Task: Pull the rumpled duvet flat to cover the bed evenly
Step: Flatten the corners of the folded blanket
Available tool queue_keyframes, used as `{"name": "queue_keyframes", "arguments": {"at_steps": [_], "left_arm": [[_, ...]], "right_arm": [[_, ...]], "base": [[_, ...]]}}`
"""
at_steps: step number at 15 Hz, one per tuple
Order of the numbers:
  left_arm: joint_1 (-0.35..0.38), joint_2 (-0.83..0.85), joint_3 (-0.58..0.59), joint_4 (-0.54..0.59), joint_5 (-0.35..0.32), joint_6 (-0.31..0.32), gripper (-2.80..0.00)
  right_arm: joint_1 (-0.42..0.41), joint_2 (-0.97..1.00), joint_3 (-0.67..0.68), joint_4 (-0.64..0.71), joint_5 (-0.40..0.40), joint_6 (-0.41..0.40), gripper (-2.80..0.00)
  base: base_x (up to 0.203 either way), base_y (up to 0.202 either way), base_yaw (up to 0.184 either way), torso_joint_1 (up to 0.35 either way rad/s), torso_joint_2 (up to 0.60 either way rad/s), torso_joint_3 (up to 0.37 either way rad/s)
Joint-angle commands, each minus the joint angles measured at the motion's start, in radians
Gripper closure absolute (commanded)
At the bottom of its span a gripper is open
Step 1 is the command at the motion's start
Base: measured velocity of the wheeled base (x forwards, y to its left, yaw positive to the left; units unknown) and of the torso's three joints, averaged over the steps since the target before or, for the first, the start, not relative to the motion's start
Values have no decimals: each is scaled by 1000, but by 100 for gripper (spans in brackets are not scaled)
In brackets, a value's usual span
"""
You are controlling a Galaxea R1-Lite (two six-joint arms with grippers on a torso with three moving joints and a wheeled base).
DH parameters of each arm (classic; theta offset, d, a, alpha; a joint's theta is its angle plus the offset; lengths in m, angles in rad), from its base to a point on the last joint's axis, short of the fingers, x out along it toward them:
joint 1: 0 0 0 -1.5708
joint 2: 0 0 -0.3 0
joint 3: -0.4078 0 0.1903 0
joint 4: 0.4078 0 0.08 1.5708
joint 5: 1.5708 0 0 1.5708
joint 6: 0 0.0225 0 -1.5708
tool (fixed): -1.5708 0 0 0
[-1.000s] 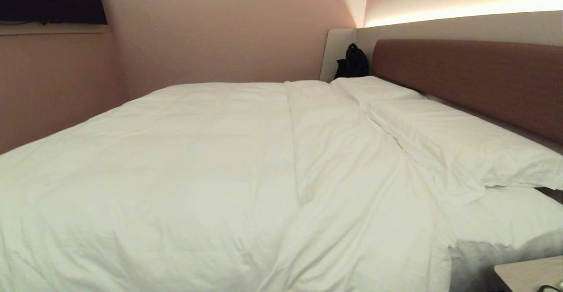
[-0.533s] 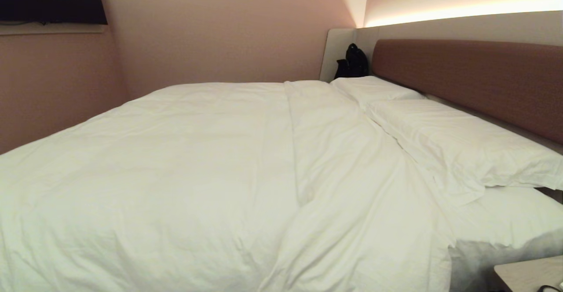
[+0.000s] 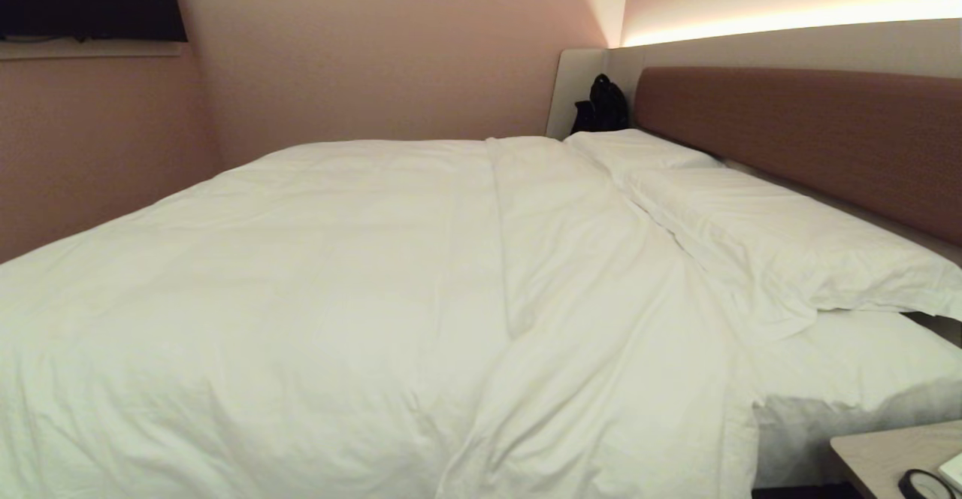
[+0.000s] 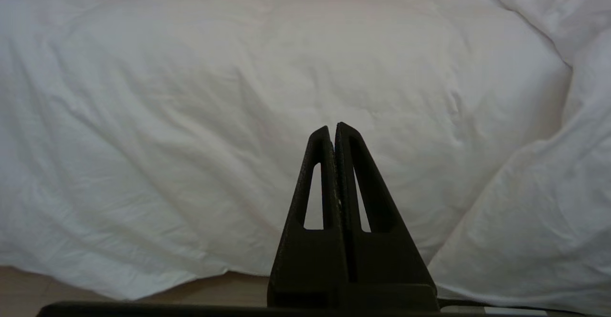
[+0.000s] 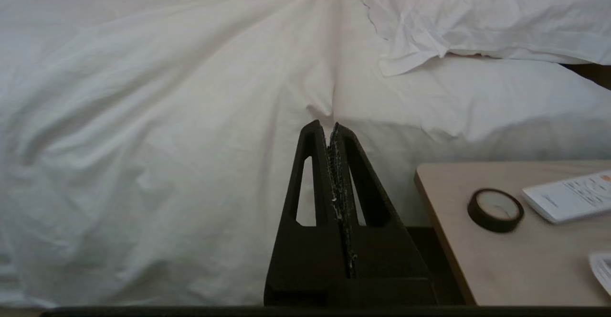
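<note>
- Since a second ago the whole head view has slid a little: the bedside table [image 3: 894,458] shows more of its top and the round object [image 5: 495,209] on it has come further in, so we read this as our camera shifting, not the bedding
- The duvet [image 3: 338,296] lies as it did over the bed [image 3: 797,131], reaching up to the pillows [image 3: 759,236], with one long fold running from the far side toward us
- We judge the spreading nearly done or not yet begun again; the ridge and the bunched near corner beside the table remain to be drawn flat
- Our left gripper [image 4: 332,131] hangs pinched together, empty, before the duvet's near drop; our right gripper [image 5: 327,128] is likewise closed on nothing, facing the fold's end
- The duvet's hem hangs free over the floor in the left wrist view, offering a reachable edge
- On the right the table stands close beside the bed, narrowing the room there; the left side looks open
</note>
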Motion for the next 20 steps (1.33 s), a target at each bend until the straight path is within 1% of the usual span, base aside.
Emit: {"name": "queue_keyframes", "arguments": {"at_steps": [1,4,6,20], "left_arm": [[0,0,-1,1,0,-1,0],[0,0,-2,1,-2,-1,0],[0,0,-1,1,-2,-3,0],[0,0,-2,1,-2,-6,0]], "right_arm": [[0,0,0,0,0,0,0],[0,1,0,0,0,-1,0],[0,1,0,0,0,-2,0],[0,1,0,0,0,-2,0]], "base": [[-203,0,1,0,5,0],[-195,0,2,3,2,2],[-105,0,4,0,-3,1],[0,0,0,0,0,0]]}}
